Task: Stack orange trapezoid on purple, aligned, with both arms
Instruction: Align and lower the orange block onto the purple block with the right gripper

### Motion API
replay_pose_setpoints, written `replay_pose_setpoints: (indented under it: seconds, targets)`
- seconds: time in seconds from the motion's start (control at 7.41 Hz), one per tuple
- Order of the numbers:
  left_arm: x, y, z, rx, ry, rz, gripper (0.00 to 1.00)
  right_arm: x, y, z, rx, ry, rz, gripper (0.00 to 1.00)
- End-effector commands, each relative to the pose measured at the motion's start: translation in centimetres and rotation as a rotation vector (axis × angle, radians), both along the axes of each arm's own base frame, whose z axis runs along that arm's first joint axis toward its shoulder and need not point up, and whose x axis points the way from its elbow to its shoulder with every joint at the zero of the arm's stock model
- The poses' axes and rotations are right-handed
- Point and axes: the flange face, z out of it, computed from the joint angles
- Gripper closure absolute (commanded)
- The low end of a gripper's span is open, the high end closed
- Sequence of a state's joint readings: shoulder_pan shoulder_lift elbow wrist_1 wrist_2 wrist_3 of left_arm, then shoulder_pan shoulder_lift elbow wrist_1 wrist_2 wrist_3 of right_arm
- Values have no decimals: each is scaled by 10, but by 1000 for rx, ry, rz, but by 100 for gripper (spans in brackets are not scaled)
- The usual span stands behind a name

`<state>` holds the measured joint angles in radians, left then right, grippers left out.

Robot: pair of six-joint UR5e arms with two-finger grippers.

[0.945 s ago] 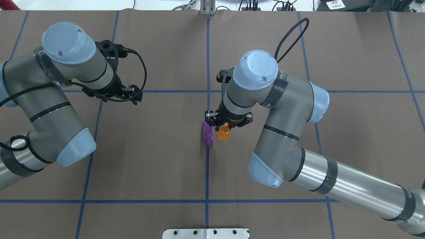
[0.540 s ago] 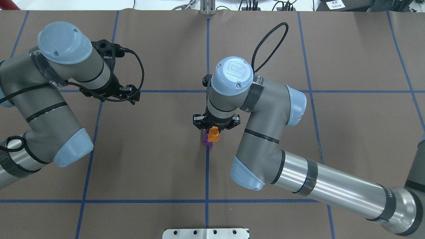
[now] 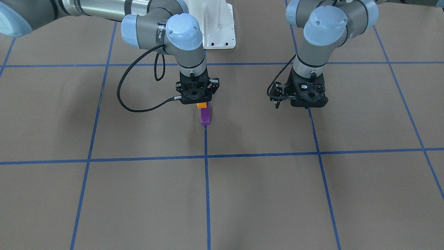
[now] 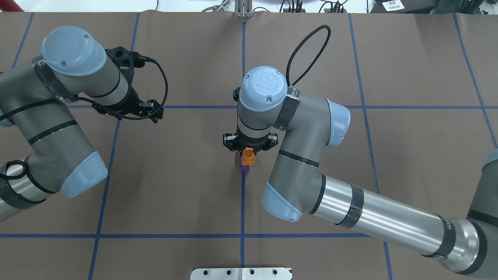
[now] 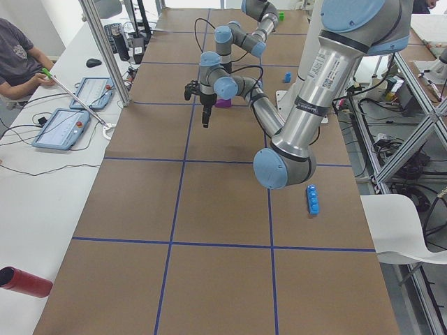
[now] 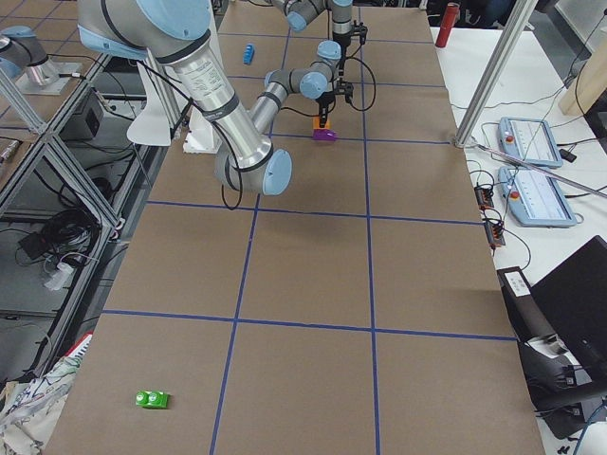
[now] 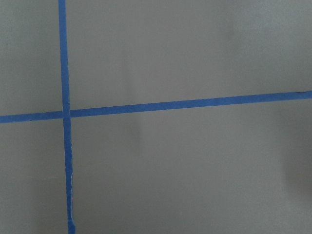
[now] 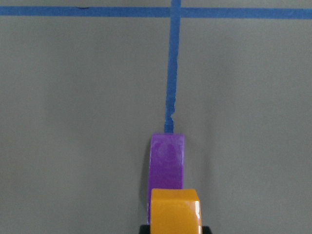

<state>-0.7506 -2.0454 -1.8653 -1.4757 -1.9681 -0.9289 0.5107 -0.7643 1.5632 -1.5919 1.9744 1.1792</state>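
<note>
Two arms work here: the right arm (image 4: 307, 128) reaches to mid-bench, while the left arm (image 4: 54, 112) hangs idle toward the left end. The right gripper (image 4: 248, 154) is clamped on the orange trapezoid (image 4: 248, 158), poised just over the robot-side end of the purple (image 4: 244, 168), which lies on the centre tape line; whether they touch, I cannot tell. Placing is in hand. The next move likely calls for a straight descent with edges square, perhaps with the left gripper (image 5: 204, 118), now wide open, steadying. A long blue brick (image 5: 313, 199) and a green brick (image 6: 152, 400) lie well apart near the robot-side edge, probably no hindrance.

Grey arms (image 4: 301, 116), blue caps (image 4: 265, 83), possibly taped.
</note>
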Motion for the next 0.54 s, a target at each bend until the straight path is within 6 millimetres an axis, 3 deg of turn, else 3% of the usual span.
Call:
replay_pose_setpoints:
  seconds: [0.0, 0.4]
  targets:
    - [0, 1, -1, 2, 1, -1, 0, -8, 6, 1, 9, 8, -8, 100]
    - [0, 1, -1, 0, 2, -1, 0, -13, 5, 7, 3, 23, -9, 100]
